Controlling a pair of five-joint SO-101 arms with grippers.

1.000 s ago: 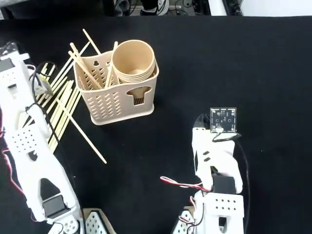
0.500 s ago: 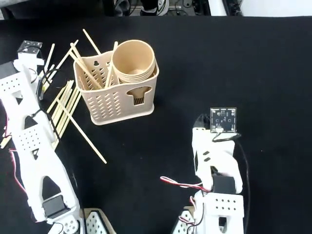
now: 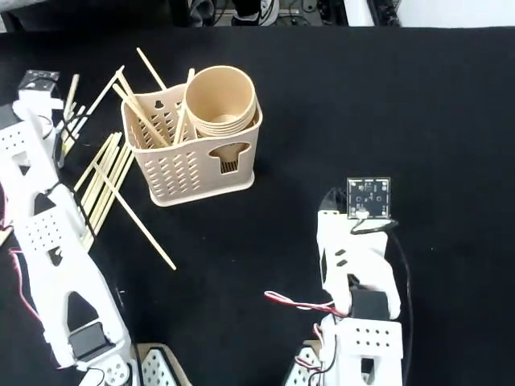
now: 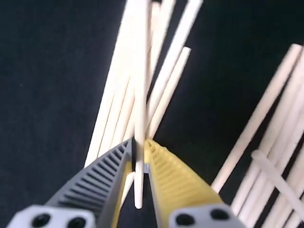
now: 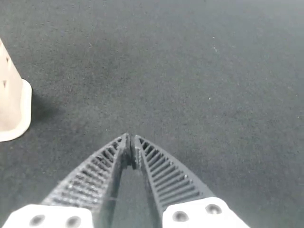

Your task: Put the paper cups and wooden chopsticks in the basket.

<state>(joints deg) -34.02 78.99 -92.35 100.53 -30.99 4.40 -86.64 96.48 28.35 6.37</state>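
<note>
The beige basket (image 3: 193, 165) stands left of the table's middle, with stacked paper cups (image 3: 221, 100) and a few wooden chopsticks (image 3: 143, 108) in it. Several loose chopsticks (image 3: 100, 181) lie on the black table to its left, and one (image 3: 141, 225) lies slanted toward the front. My left gripper (image 3: 64, 121) is at the far left, over the left part of that pile. In its wrist view the left gripper (image 4: 139, 145) is shut on a chopstick (image 4: 141, 85), with other sticks (image 4: 266, 123) beneath. My right gripper (image 5: 129, 149) is shut and holds nothing, low over bare table to the right of the basket.
The right arm (image 3: 358, 249) stands at the front right, its wrist camera board (image 3: 368, 198) facing up. The basket's corner (image 5: 9, 95) is at the edge of the right wrist view. Black table stretches free to the right and far side.
The left gripper is still down at the chopstick pile and has barely moved, shut on a chopstick. The right arm has not moved.
</note>
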